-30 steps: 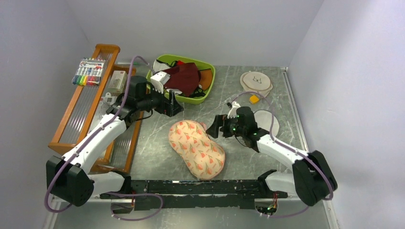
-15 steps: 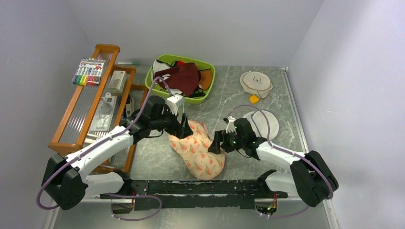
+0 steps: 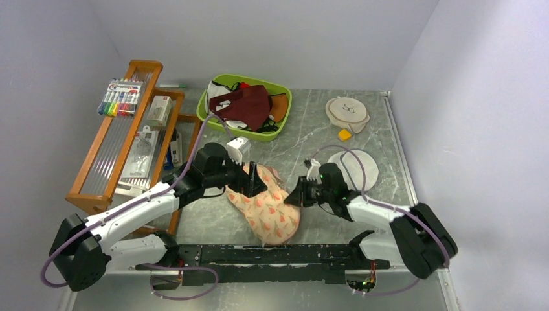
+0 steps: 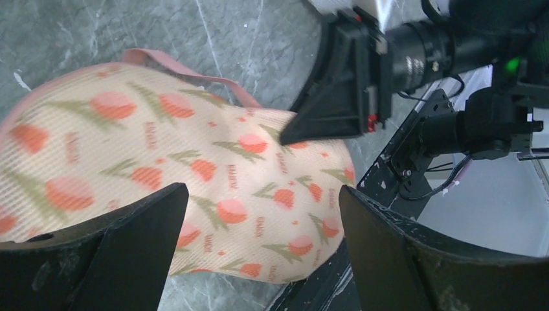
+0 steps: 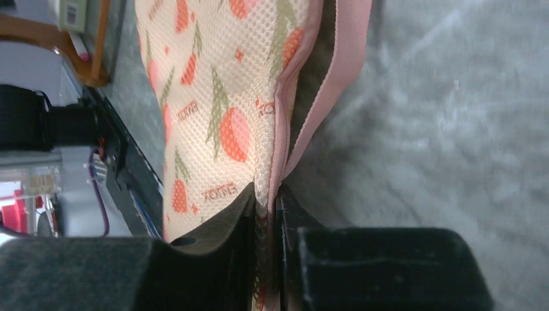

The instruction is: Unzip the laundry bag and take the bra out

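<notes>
The laundry bag, cream-peach with a red and green leaf print, lies at the table's near middle. My left gripper hovers open over its far-left end; in the left wrist view its black fingers straddle the printed bag without touching it. My right gripper is shut on the bag's right edge. In the right wrist view its jaws pinch the mesh fabric and the pink zip edging, which gapes slightly above the grip. The bra is hidden.
A green tray with a maroon garment stands at the back. A wooden rack with markers fills the left side. A round white mesh bag and a cream disc lie right. The black rail runs along the near edge.
My left arm swung from beside the green tray down over the bag. My right gripper moved down to the bag's edge and closed on it; the bag bunched up.
</notes>
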`<move>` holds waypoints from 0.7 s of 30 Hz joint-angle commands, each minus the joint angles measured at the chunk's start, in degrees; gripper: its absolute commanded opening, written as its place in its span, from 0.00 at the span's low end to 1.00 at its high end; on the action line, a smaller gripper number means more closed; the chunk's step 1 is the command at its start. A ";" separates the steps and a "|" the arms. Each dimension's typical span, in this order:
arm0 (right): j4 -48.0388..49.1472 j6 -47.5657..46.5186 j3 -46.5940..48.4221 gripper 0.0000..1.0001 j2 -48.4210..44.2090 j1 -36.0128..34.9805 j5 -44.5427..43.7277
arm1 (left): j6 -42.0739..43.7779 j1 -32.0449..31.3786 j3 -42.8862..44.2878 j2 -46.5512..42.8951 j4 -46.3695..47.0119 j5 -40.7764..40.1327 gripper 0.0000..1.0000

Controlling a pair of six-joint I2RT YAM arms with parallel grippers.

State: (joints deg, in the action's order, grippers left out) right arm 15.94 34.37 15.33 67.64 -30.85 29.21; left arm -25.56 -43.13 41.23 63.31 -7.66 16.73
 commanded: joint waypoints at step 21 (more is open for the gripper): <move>-16.90 -15.39 25.03 0.77 12.51 4.36 -5.54 | 16.82 -16.99 -4.66 -6.93 8.48 -19.63 0.98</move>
State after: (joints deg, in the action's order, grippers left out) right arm 4.69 22.04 43.59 86.65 -26.74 28.47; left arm -9.56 -59.22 37.85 55.75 -6.50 -0.82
